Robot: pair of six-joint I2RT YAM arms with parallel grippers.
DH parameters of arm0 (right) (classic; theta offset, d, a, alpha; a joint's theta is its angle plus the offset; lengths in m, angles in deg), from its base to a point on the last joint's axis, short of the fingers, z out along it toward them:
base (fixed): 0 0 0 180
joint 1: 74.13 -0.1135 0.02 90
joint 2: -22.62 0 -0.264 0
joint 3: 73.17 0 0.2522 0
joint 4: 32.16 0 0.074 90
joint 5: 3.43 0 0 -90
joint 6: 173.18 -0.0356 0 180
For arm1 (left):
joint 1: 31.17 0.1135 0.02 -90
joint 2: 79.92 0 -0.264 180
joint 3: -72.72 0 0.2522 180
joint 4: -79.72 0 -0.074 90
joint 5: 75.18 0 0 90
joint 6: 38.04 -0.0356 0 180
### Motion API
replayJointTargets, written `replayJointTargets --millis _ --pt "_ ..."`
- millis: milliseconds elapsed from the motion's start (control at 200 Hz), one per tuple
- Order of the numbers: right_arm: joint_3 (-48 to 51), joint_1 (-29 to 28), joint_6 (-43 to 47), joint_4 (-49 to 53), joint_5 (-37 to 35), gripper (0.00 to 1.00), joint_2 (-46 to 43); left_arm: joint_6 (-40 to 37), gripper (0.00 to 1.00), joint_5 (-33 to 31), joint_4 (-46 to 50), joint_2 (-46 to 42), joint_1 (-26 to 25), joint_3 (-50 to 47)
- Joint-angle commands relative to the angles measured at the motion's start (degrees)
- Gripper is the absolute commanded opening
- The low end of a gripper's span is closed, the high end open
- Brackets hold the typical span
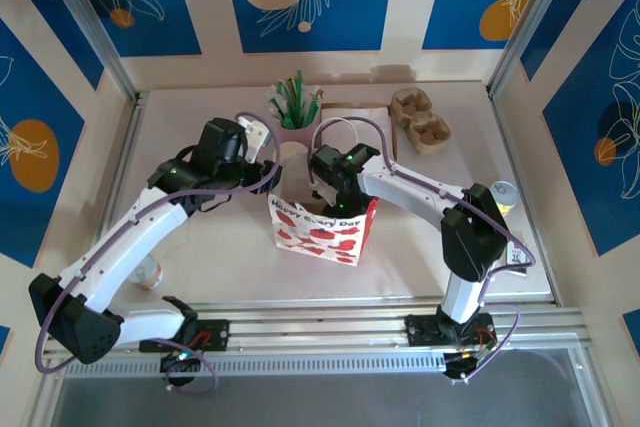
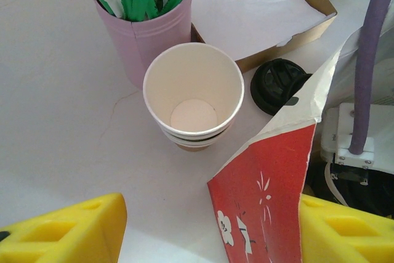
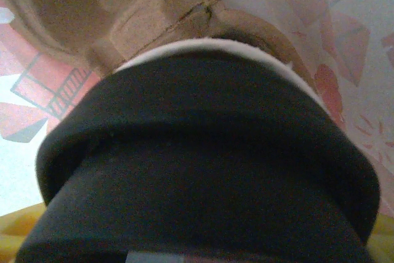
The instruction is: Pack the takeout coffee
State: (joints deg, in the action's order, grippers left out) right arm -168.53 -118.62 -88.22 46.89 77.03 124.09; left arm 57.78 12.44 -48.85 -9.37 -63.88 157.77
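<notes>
A red and white paper bag (image 1: 322, 229) stands open mid-table. My right gripper (image 1: 336, 185) reaches down into its mouth. In the right wrist view a black-lidded coffee cup (image 3: 203, 170) sits between the yellow fingers (image 3: 17, 229), with a brown pulp carrier (image 3: 141, 16) just beyond it inside the bag. My left gripper (image 1: 266, 179) is at the bag's left top edge. Its yellow fingers (image 2: 61, 229) stand wide apart, with the bag's wall (image 2: 268, 183) near the right one. An empty paper cup stack (image 2: 194, 100) and a loose black lid (image 2: 280, 84) stand beyond.
A pink holder of green sticks (image 1: 293, 112) stands behind the bag beside a flat cardboard box (image 2: 265, 10). Pulp carriers (image 1: 420, 119) lie at the back right. A cup (image 1: 148, 273) is near the left arm and a can (image 1: 505, 195) by the right arm.
</notes>
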Motion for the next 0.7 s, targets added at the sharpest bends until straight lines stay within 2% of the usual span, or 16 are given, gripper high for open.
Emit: replayJointTargets --millis 0,695 --pt "2.5 0.6 -1.6 1.4 1.8 0.71 1.6 -1.0 0.66 0.0 0.5 -1.0 1.0 -0.9" --pt "2.2 0.5 -1.7 1.8 1.1 0.75 1.4 -1.1 0.67 0.2 0.5 -0.8 1.2 -1.0"
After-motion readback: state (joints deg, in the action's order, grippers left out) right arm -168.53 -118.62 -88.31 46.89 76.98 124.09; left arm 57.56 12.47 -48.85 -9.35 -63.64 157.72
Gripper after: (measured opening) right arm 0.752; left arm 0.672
